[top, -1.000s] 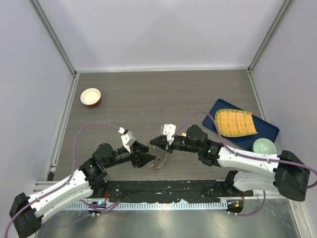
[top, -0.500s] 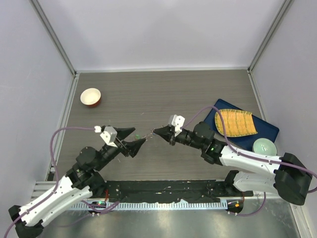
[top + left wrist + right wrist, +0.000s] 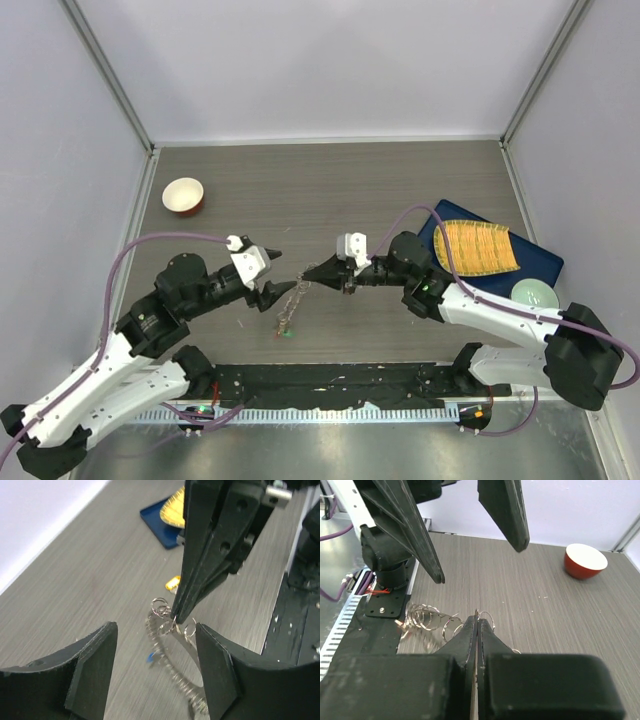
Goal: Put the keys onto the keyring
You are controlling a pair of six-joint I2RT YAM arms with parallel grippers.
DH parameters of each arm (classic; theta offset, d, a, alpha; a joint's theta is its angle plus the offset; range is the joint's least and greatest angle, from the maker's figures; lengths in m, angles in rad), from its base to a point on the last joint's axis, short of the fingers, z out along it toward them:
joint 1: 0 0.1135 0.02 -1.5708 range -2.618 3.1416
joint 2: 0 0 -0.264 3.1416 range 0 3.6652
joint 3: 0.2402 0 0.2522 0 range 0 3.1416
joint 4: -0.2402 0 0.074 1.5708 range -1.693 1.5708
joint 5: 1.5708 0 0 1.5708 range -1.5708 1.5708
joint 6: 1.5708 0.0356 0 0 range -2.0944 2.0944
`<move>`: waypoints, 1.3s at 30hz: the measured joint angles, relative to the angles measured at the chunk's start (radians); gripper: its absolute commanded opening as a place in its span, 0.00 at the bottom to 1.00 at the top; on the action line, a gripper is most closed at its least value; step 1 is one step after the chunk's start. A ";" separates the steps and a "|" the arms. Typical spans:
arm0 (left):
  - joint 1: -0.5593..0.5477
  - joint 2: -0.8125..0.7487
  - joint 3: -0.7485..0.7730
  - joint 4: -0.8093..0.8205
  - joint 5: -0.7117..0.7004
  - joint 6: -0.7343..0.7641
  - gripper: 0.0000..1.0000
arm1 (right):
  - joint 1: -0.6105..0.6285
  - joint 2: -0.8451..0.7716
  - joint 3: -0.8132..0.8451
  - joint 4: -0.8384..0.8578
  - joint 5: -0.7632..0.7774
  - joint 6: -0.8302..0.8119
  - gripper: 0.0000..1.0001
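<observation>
On the grey counter (image 3: pixel 330 190) we see a blue tray (image 3: pixel 537 260) at the right and a red bowl (image 3: pixel 183 195) far left, neither in the way. The left pincer (image 3: pixel 283 270) stands wide. The right pincer (image 3: pixel 307 277) is closed on the keyring (image 3: pixel 154 630) (a blurred chain of silver loops) just beside it, and the keys (image 3: pixel 285 332) are at the chain's end.

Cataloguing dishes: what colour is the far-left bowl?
Bowl: red outside, white inside; clearest in right wrist view.

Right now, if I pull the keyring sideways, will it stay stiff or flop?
Likely floppy: the keyring looks like linked small loops drooping from the shut right gripper. Probably light, apt to swing. The pinch seems to catch one thin loop, so it might slip.
</observation>
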 measured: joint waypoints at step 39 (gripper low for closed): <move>0.048 0.051 -0.151 0.072 0.241 -0.080 0.15 | -0.003 0.024 0.000 -0.047 -0.135 -0.008 0.01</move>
